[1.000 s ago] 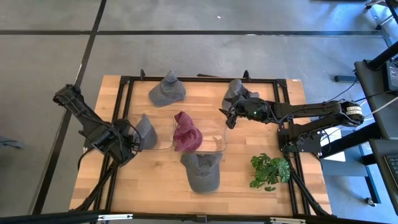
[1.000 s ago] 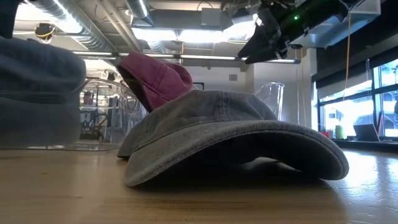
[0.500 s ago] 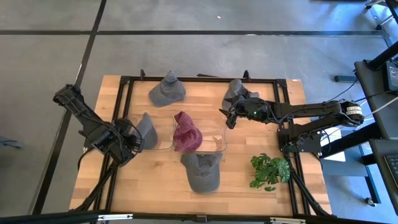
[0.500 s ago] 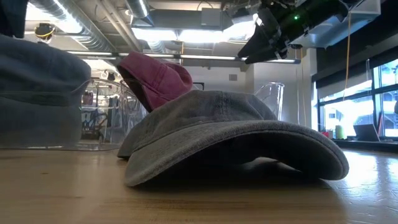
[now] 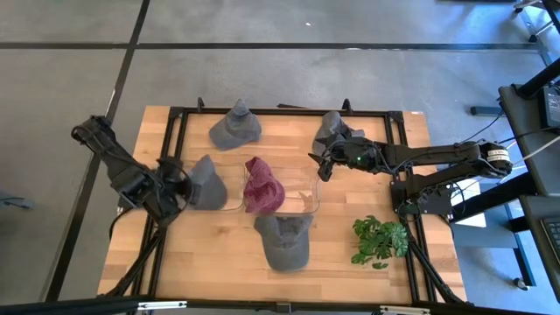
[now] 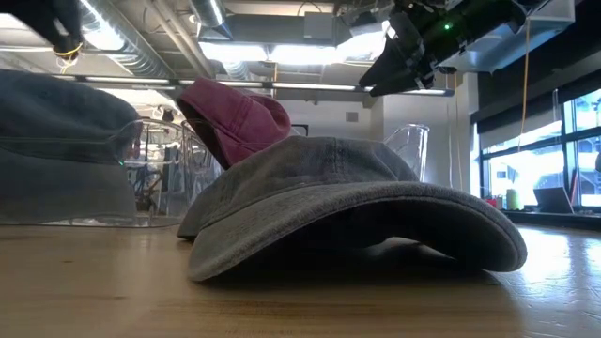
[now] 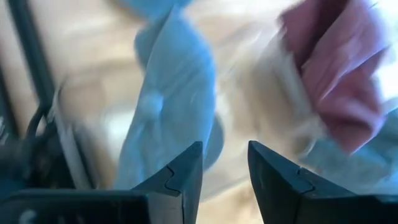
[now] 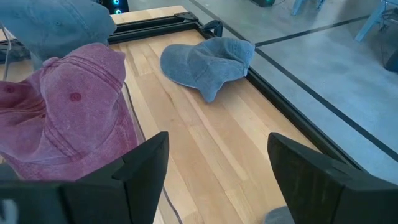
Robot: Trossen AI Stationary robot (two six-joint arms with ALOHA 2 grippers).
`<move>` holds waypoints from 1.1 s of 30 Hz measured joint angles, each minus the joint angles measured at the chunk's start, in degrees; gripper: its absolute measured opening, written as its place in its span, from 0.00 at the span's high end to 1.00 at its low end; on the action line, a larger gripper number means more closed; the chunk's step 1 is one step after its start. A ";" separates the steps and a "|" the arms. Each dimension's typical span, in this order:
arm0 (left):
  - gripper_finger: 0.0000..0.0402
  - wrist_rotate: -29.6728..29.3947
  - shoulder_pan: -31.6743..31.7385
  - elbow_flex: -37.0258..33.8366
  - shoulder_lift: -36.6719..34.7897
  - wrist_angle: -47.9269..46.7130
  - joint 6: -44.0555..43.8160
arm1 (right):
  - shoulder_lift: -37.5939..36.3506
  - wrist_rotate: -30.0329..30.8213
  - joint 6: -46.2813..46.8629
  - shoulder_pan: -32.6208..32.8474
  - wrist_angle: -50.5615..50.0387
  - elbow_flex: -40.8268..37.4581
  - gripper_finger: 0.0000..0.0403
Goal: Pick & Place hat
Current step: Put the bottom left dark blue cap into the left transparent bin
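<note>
A blue-grey hat [image 5: 206, 182] [image 6: 56, 141] lies at the left end of a clear plastic container [image 5: 229, 208], beside a maroon hat [image 5: 262, 185] [image 8: 68, 106] in another container. My left gripper [image 5: 175, 181] [image 7: 224, 168] stands open just left of the blue-grey hat, its fingers clear of the cloth. Over the other container's far right corner my right gripper [image 5: 317, 163] [image 8: 217, 180] hangs open with nothing between its fingers. Another grey hat [image 5: 284, 241] [image 6: 347, 207] rests brim down on the table near the front edge.
Two more grey hats lie at the far side, one [image 5: 234, 127] at the middle, one [image 5: 331, 129] under the right arm. A green plant [image 5: 379, 241] sits at the near right. A black metal frame [image 5: 280, 111] runs around the wooden table top.
My left gripper has opened and let go of the blue-grey hat, then moved toward the table's far side and upward, tipping as it went. The hat stays where it was, at the container's left end.
</note>
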 joint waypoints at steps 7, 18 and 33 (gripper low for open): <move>0.69 -12.49 0.08 0.74 -0.75 7.94 28.27 | 0.00 0.01 -0.04 0.00 0.40 0.00 0.32; 0.69 1.01 16.36 0.64 7.92 19.98 66.60 | 0.04 0.07 3.14 0.01 2.15 0.00 0.32; 0.70 20.61 32.84 -0.51 22.42 29.48 96.09 | 0.04 0.00 7.58 0.06 -1.22 0.00 0.32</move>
